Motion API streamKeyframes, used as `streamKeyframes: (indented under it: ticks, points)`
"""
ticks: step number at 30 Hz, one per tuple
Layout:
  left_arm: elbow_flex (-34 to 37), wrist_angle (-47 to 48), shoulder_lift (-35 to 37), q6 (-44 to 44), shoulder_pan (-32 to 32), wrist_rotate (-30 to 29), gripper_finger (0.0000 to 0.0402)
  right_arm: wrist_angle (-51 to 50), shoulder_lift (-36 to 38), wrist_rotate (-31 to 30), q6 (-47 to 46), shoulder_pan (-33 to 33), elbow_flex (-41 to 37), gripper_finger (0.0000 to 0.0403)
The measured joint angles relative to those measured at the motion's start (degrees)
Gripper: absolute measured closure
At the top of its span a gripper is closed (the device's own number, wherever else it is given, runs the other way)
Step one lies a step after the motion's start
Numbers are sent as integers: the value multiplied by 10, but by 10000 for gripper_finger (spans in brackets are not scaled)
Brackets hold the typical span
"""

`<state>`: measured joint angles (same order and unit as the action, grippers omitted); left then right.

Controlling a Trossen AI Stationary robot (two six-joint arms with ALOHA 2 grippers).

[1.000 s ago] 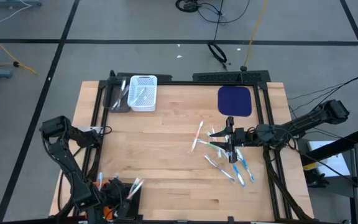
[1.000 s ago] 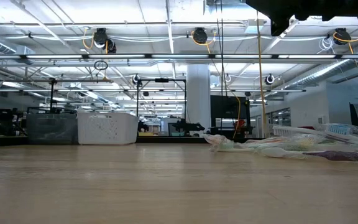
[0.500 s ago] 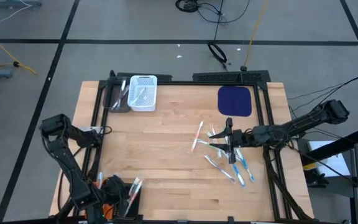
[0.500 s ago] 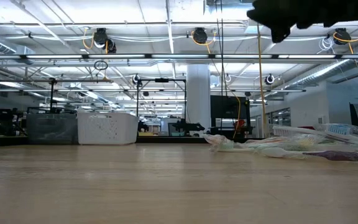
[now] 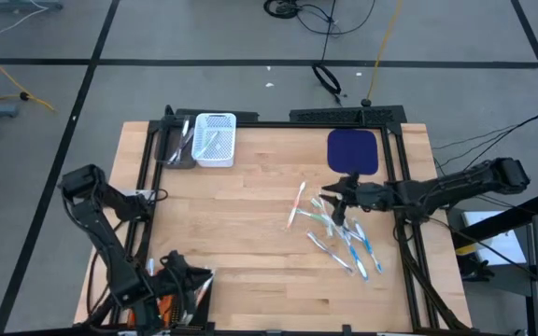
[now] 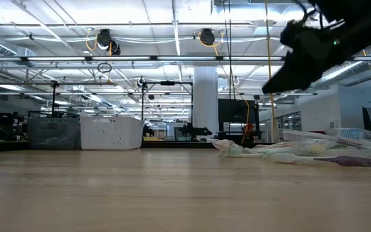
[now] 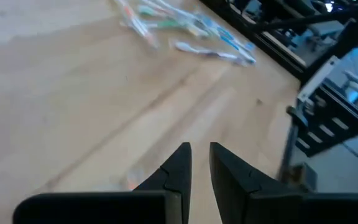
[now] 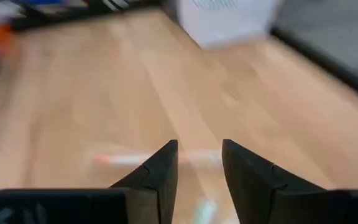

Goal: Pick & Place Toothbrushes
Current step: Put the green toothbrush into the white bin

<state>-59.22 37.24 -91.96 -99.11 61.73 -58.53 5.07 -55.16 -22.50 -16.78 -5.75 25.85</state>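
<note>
Right gripper (image 5: 342, 193), fingers apart and empty, hovers over scattered toothbrushes (image 5: 344, 239); white basket (image 5: 215, 140) stands well apart

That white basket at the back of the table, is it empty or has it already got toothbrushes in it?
Not empty. From above, the white basket shows a few thin sticks lying inside, apparently toothbrushes. Most toothbrushes still lie loose on the table.

Both arms (image 5: 101, 233) are matte black, built of slim tubular links joined by chunky rounded housings, with thin black cables trailing along them. The left tool (image 7: 196, 165) ends in two dark, wedge-shaped fingers (image 7: 176, 168) on a flat black crossbar. The right tool (image 8: 197, 165) has the same black tapered fingers (image 8: 160, 171).
</note>
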Motion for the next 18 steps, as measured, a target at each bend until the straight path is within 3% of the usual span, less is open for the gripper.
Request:
streamKeyframes:
  ticks: [8,11,18]
  points:
    - [0,-11,0,81,-72,-1,346,-186,0,6,-153,53,0,287]
    - [0,-11,0,104,-100,3,346,-237,0,37,-214,64,0,287]
    - [0,-19,0,153,-158,59,346,-255,-3,52,-266,69,-6,287]
